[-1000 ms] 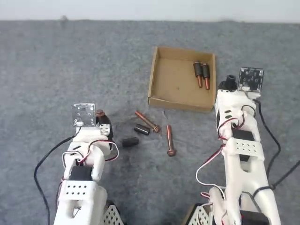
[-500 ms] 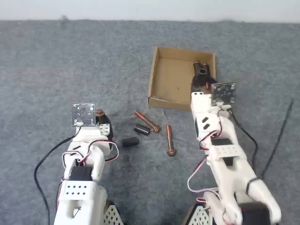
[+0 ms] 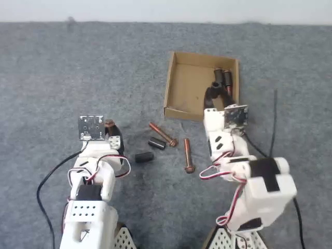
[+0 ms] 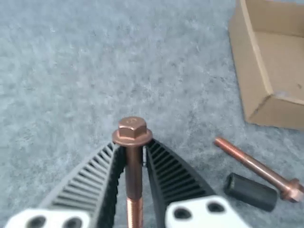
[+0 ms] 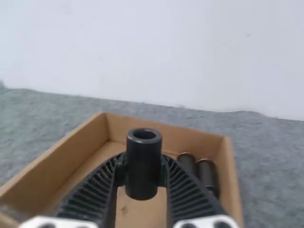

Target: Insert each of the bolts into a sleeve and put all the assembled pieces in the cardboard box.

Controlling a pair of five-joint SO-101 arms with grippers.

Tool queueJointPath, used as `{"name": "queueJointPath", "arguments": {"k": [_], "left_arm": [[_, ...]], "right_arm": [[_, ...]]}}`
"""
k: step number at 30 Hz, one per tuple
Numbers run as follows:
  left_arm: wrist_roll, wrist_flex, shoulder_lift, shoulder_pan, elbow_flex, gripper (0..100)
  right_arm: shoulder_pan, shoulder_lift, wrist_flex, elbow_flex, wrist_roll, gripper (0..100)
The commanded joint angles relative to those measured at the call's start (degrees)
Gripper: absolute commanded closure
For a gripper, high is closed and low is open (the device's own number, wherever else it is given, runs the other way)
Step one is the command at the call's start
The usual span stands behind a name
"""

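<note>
My left gripper (image 3: 110,128) (image 4: 134,159) is shut on a copper bolt (image 4: 133,156), held head-forward over the grey mat, left of the loose parts. My right gripper (image 3: 214,92) (image 5: 143,178) is shut on a black sleeve (image 5: 143,161), its open bore facing up, over the near right part of the cardboard box (image 3: 169,83) (image 5: 71,159). Two assembled pieces (image 3: 223,79) (image 5: 197,167) lie in the box's far right corner. On the mat lie two loose bolts (image 3: 163,134) (image 3: 188,154) and two loose sleeves (image 3: 156,143) (image 3: 144,156).
The left wrist view shows one loose bolt (image 4: 259,166) and a sleeve (image 4: 249,191) just beyond my gripper, with the box's corner (image 4: 266,102) behind them. A white wall (image 3: 166,10) bounds the mat's far edge. Cables trail beside both arm bases.
The right arm has swung left from beside the box's right wall to above the box's near side, carrying the sleeve. The left arm has stayed put.
</note>
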Motion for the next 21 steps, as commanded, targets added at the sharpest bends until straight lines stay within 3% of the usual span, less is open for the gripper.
{"name": "queueJointPath", "arguments": {"k": [1,14,21], "left_arm": [[0.0,-2.5,-1.8,-1.1,-0.8,99],[0.0,-2.8,-1.8,-1.2,-0.9,99],[0.0,-2.8,-1.8,-1.2,-0.9,99]], "right_arm": [[-2.4,1.6,-4.7,-2.7,0.9,99.2],[-8.7,5.1,-7.1,3.5,1.0,99.2],[-13.3,5.1,-18.2,10.7,1.0,99.2]]}}
